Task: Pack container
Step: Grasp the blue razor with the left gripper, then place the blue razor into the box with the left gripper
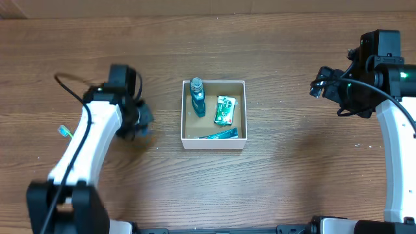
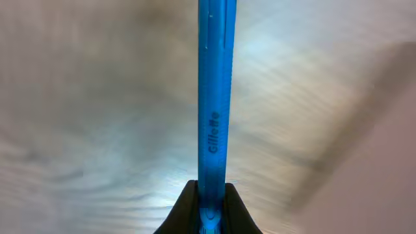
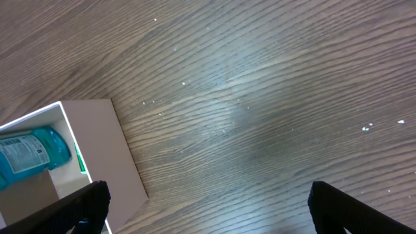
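Holding a razor, heading for the box

The left gripper (image 2: 209, 207) is pinching its 2 fingers on the end of a blue Gillette razor handle (image 2: 214, 97). It seems to be carrying it just above the table (image 1: 292, 182) so nothing drags. Further on, the container (image 1: 214, 142) is sitting mid-table, well apart from both arms and already housing 3 items: a bottle (image 1: 197, 97), a green packet (image 1: 225, 109) and a teal tube (image 1: 220, 134). Beyond it, the right gripper (image 3: 208, 195) is waiting spread wide and empty, probably leaving the approach free.

Robot lab setup, plain wood-grain table (image 1: 279, 188), left arm (image 1: 84, 146), right arm (image 1: 398, 140)
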